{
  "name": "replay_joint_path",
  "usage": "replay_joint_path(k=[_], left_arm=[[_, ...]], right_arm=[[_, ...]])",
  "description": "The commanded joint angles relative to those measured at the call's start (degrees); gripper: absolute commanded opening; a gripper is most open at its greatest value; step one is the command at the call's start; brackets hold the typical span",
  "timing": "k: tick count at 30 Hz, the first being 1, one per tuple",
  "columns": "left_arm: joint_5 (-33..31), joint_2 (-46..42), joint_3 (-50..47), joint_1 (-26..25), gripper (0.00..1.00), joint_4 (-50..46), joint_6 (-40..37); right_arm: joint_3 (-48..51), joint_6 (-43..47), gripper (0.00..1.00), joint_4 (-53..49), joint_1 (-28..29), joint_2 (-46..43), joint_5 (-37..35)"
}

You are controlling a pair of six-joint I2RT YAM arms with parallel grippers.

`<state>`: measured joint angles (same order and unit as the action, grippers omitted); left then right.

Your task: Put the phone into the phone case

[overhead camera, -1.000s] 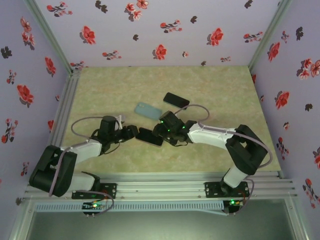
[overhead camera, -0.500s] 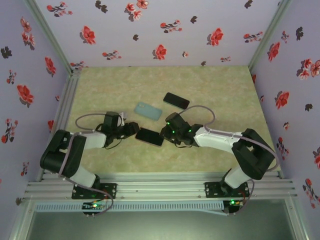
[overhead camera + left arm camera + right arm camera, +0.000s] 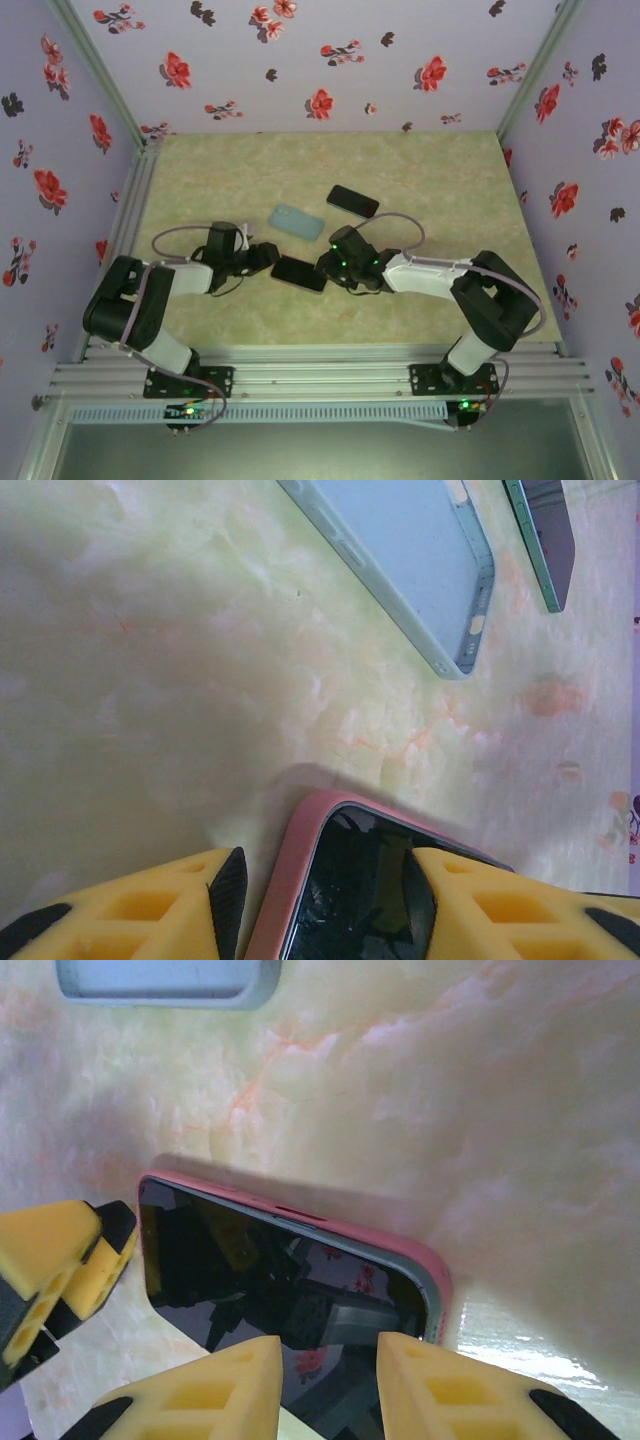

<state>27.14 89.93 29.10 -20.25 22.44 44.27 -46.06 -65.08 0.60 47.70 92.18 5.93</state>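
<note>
Top view. The table (image 3: 420, 180) is marbled yellow-green. The phone (image 3: 298, 273) lies flat near the middle, screen up, between my two pincers. My left pincer (image 3: 265, 258) is at its left end and my right pincer (image 3: 325, 268) at its right end. An empty pale blue-green case (image 3: 297, 221) lies just beyond, and a second dark phone (image 3: 352, 201) lies farther back to the right.

Left wrist. My left pincer (image 3: 325, 880) stands open, its yellow fingers (image 3: 150, 910) spread. The phone (image 3: 360, 890) sits in a pink case (image 3: 285, 880), whose rim wraps the near corner. One finger is just outside the rim, apart from it. The other overlaps the screen. The blue-green case (image 3: 400, 560) lies ahead, hollow side up, with the second phone (image 3: 545, 535) past it.

Right wrist. My right pincer (image 3: 328, 1355) is parted, gripping nothing, and its left finger hangs over the phone's near long edge, the right one over the phone's right end. Glass (image 3: 270, 1280) fills the pink case (image 3: 435, 1280), with a thin grey-green edge showing inside the rim at the right end. The left pincer's fingertips (image 3: 60, 1260) are at the far short end. I cannot tell whether they touch it. The blue-green case (image 3: 165, 980) is at the top edge.
</note>
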Motion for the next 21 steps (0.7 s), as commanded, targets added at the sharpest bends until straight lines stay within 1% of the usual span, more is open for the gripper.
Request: replay_joint_path(k=[1,11,21], left_arm=[[1.5,1.7,-1.5,-1.1,0.5,4.1,1.1],[1.6,1.7,-3.3,-1.6,0.5,6.4,2.5],[1.8,-0.5,-5.2,-2.0,0.5,6.1,3.3]], right_arm=[[1.8,-1.4,0.33,1.7,-0.3,0.5,0.6],[4.3,-2.1,0.33,0.0,-0.1,-3.3,-1.3],[3.3,-2.7,0.32,2.1,1.0,-0.6,-0.7]])
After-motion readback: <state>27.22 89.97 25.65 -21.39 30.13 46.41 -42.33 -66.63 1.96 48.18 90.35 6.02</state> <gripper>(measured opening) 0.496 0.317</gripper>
